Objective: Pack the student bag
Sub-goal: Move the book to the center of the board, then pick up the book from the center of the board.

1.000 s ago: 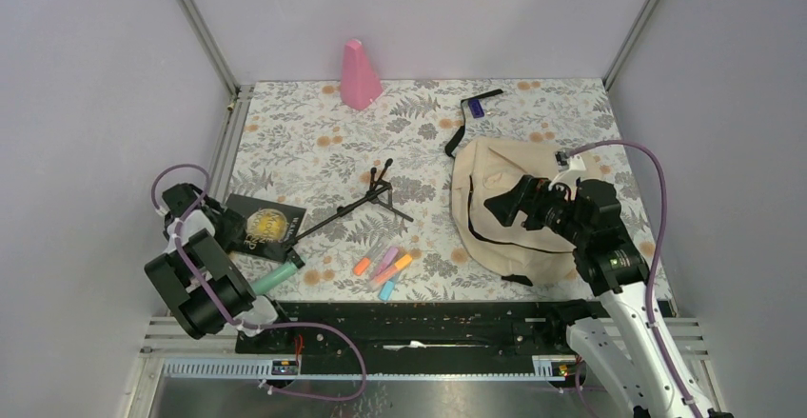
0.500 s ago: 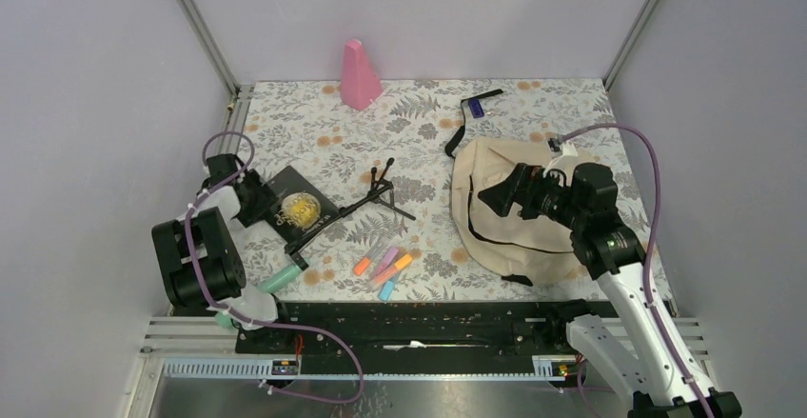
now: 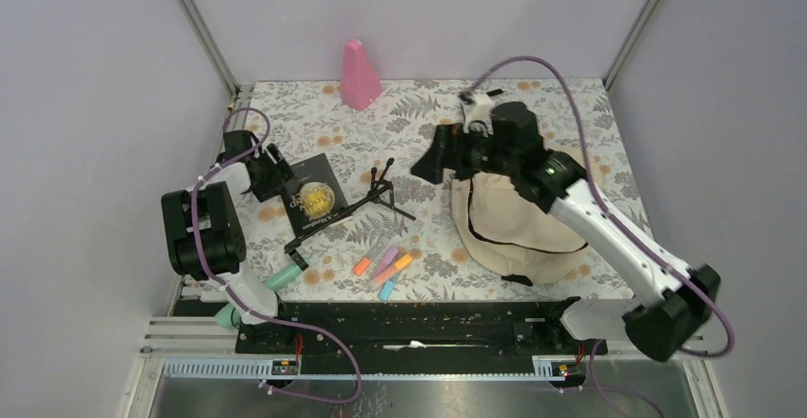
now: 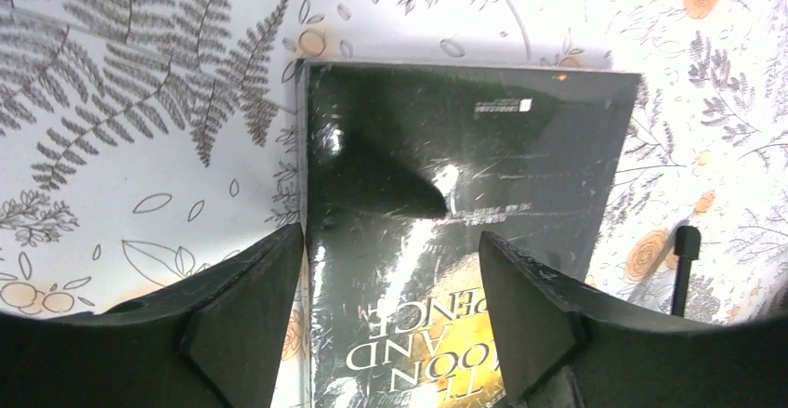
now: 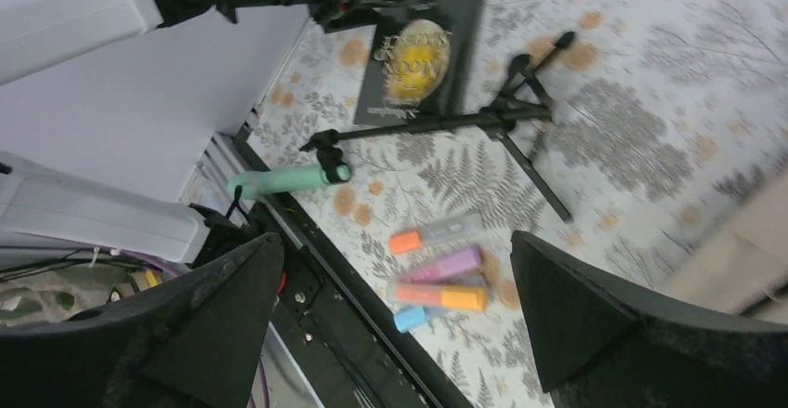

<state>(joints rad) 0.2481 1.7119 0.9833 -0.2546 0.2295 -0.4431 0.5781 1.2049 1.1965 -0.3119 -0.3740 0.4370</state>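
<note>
The beige student bag (image 3: pixel 519 218) lies at the right of the table with its black zipper trim showing; its edge shows in the right wrist view (image 5: pixel 739 245). My right gripper (image 3: pixel 425 166) hangs open above the table just left of the bag's far end, nothing between its fingers (image 5: pixel 395 241). A black book with a gold circle (image 3: pixel 312 193) lies flat at the left. My left gripper (image 3: pixel 276 174) is open at the book's left edge (image 4: pixel 390 250): one finger stands beside the edge, the other over the cover (image 4: pixel 465 166).
A black folding stand (image 3: pixel 352 204) lies against the book. Several highlighters (image 3: pixel 383 270) and a teal marker (image 3: pixel 281 277) lie near the front rail. A pink cone (image 3: pixel 360 75) stands at the back, and a black strap (image 3: pixel 474 109) lies behind the bag.
My right arm has swung from over the bag toward the far left, past its edge. The left gripper moved away from the base, and the book slid and turned with it.
</note>
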